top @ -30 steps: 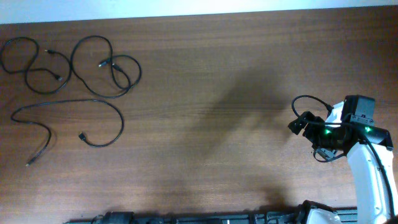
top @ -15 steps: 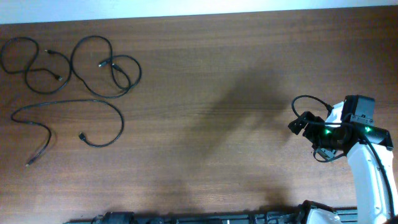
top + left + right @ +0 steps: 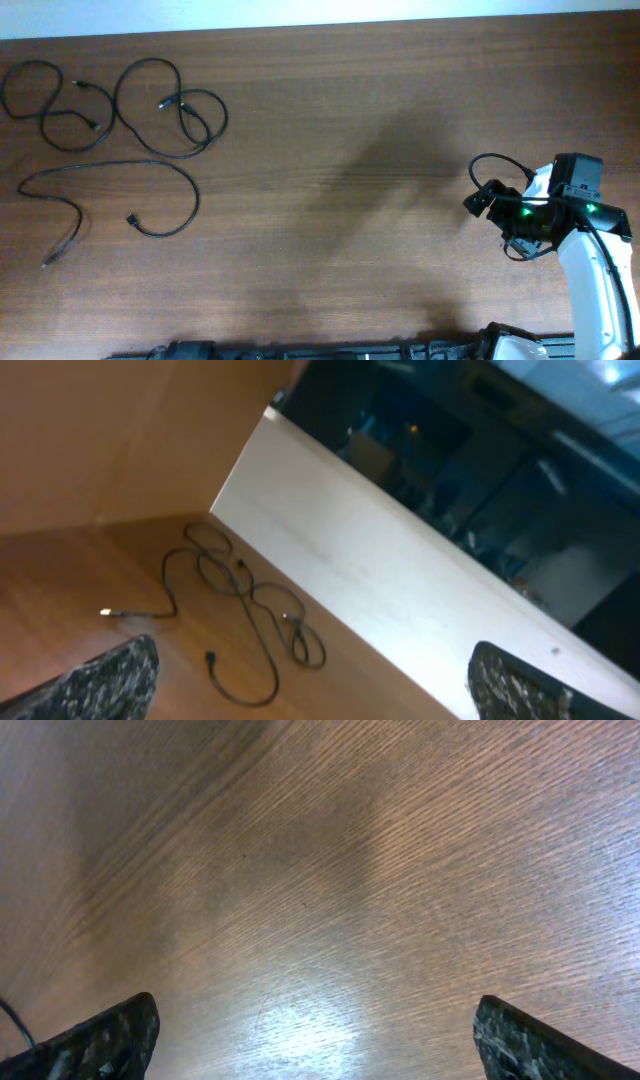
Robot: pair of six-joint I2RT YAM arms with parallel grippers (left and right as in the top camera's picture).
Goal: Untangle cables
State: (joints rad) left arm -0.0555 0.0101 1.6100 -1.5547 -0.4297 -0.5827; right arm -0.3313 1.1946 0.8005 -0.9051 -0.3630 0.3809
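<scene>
the cables (image 3: pixel 186 115) are found at the far left corner of the table (image 3: pixel 350 150), thin black cords laid in loose loops, several crossed over one another. one longer cord (image 3: pixel 197 195) is spread just below the cluster, small plugs showing at the ends. none of it is being touched. the left gripper (image 3: pixel 312 685) is held well apart from the cords, jaws spread fully wide, nothing caught between them. the right gripper (image 3: pixel 315 1040) is held far across at the right side, over bare wood, opened just as wide and gripping nothing.
</scene>
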